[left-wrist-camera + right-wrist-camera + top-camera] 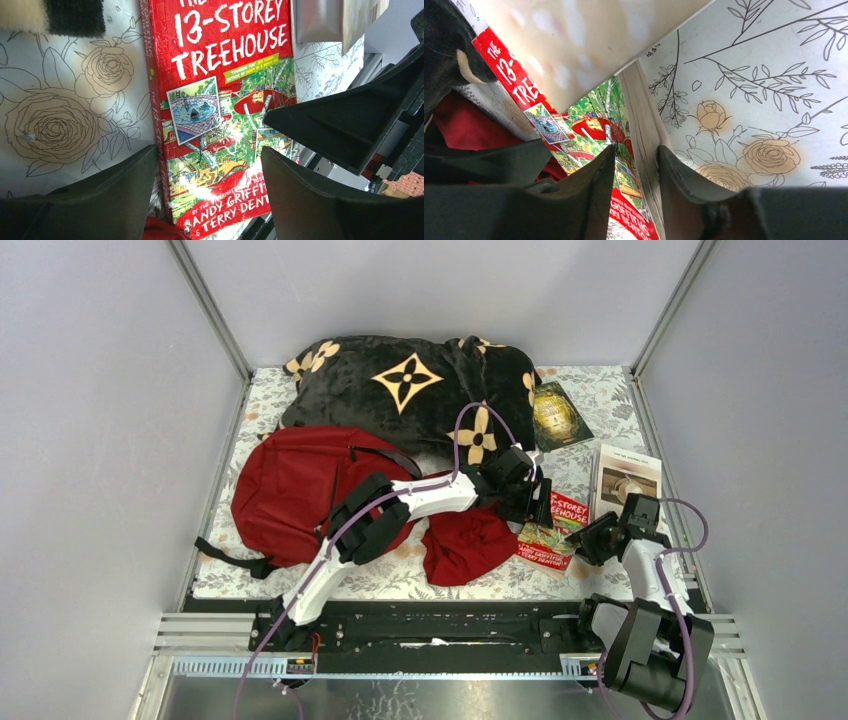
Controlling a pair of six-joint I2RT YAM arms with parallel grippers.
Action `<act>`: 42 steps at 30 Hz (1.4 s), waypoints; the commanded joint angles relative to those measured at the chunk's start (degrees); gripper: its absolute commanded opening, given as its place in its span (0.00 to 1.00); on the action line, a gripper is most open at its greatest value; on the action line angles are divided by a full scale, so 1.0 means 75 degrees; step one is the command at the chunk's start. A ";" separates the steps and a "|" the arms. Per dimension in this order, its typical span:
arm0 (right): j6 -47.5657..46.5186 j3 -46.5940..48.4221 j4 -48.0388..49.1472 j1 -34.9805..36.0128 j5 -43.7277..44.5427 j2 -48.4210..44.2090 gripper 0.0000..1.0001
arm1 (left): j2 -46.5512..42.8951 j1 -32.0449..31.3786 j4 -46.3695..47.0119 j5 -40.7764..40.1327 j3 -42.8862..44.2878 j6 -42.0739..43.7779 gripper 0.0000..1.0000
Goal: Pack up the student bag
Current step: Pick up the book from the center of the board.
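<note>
The student bag [300, 490], a big red backpack with dark straps, lies on the left of the table, and no gripper touches it. A red book titled "13-Storey Treehouse" [553, 530] lies right of centre. My left gripper [530, 502] hovers over its cover [220, 75], open, one finger to each side of the book's width [210, 152]. My right gripper [590, 537] comes in from the right. In the right wrist view one of its fingers lies on the cover [594, 125] and the other against the page edge, so it [636, 150] is open around the book's right edge.
A dark-red cloth [465, 545] lies bunched just left of the book. A black blanket with tan flowers [400, 385] fills the back. A green book [560, 412] and a white booklet [626, 480] lie at the right. A floral tablecloth [60, 125] covers the table.
</note>
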 commanded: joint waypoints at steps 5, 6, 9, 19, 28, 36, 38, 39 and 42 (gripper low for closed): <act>0.0224 0.0246 0.0137 0.0058 -0.0478 -0.0373 0.12 | 0.0105 -0.0161 -0.1201 0.0030 -0.0017 0.0518 0.83; 0.0195 0.0301 0.0122 0.0058 -0.0578 -0.0397 0.07 | -0.0143 -0.0160 -0.1352 -0.0083 -0.0090 0.0642 0.84; 0.0089 0.0386 0.0181 0.0058 -0.1003 -0.0503 0.00 | -0.1011 -0.0143 -0.1667 -0.0282 -0.0298 0.1043 0.88; -0.0543 0.1520 0.0163 0.0059 -0.1787 -0.1857 0.00 | -0.3746 0.0114 -0.1795 0.0298 -0.1788 0.1651 0.96; -0.1003 0.2652 0.1322 0.0510 -0.4061 -0.1609 0.00 | -0.5062 0.2061 -0.1688 0.1626 -0.2718 0.1711 0.99; -0.0674 0.2877 0.2695 0.2558 -0.5279 -0.0782 0.00 | -0.5665 0.3407 -0.1066 0.4151 -0.3462 0.1421 0.99; -0.0789 0.2921 0.2728 0.2922 -0.5299 -0.0547 0.00 | -0.5786 0.3448 -0.0763 0.4501 -0.3725 0.1258 0.99; -0.0803 0.2903 0.2865 0.3045 -0.5386 -0.0454 0.00 | -0.5841 0.3440 -0.0642 0.4538 -0.3836 0.1213 0.99; -0.0580 0.2764 0.3684 0.3407 -0.5905 -0.0152 0.00 | -0.5878 0.3446 -0.0486 0.4390 -0.4067 0.1110 0.99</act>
